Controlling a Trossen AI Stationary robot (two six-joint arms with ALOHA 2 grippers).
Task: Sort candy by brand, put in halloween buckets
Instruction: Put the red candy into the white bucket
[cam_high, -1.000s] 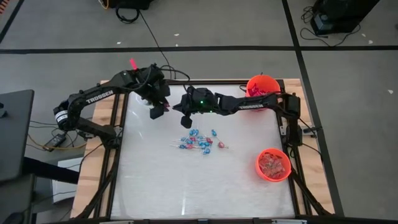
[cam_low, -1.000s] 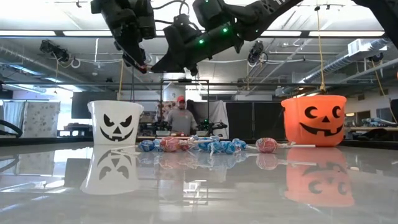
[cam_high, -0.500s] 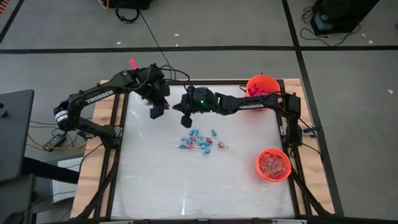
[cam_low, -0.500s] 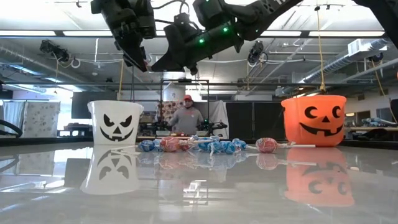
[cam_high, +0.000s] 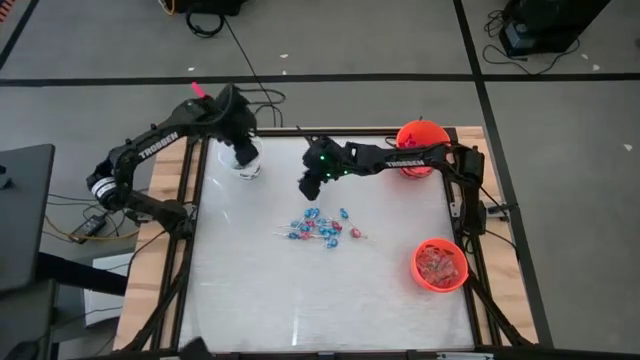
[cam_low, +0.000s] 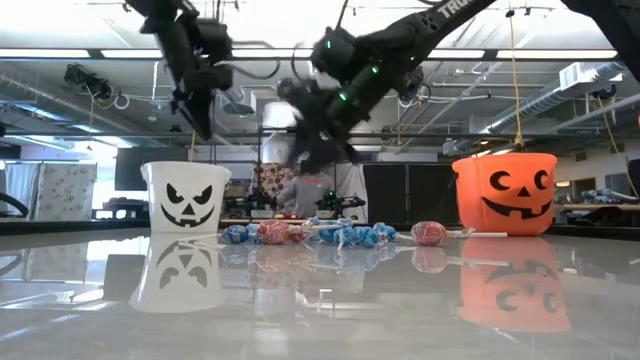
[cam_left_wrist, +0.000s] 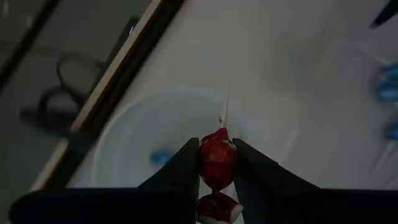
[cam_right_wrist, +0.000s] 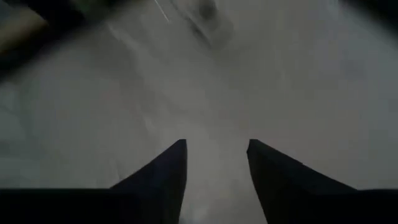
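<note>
Nearest the table's front edge, toward the right: an orange bucket (cam_high: 440, 265) with a layer of reddish candy inside, well apart from everything else.

Farther in, near the middle of the white table (cam_high: 300, 290): a loose cluster of blue-and-red wrapped candy (cam_high: 320, 226), some pieces with thin white sticks, lying flat on the surface. Seen from table height as a low row of blue and red wrappers (cam_low: 330, 234) between the two face-painted buckets.

Just beyond the cluster, raised above the table: the right gripper (cam_high: 309, 186), pointing down, fingers (cam_right_wrist: 163, 171) spread apart with only bare table between them, nothing held. Blurred in the low view.

At the far left corner: a white bucket (cam_high: 245, 163) with a dark jack-o'-lantern face (cam_low: 186, 204). Directly above its open mouth: the left gripper (cam_left_wrist: 217, 163), fingers closed on a red wrapped sweet (cam_left_wrist: 217, 160) with a thin white stick pointing toward the bucket. A second red bit (cam_left_wrist: 216, 205) visible lower between the fingers. Inside the white bucket, one blue piece (cam_left_wrist: 160, 158) on the bottom.

At the far right corner: a second orange bucket (cam_high: 421, 140) with a dark grinning face (cam_low: 513, 196), some pink-red candy showing at its rim, beside the right arm's base.

Beyond the table: an open workshop room with ceiling lights.
</note>
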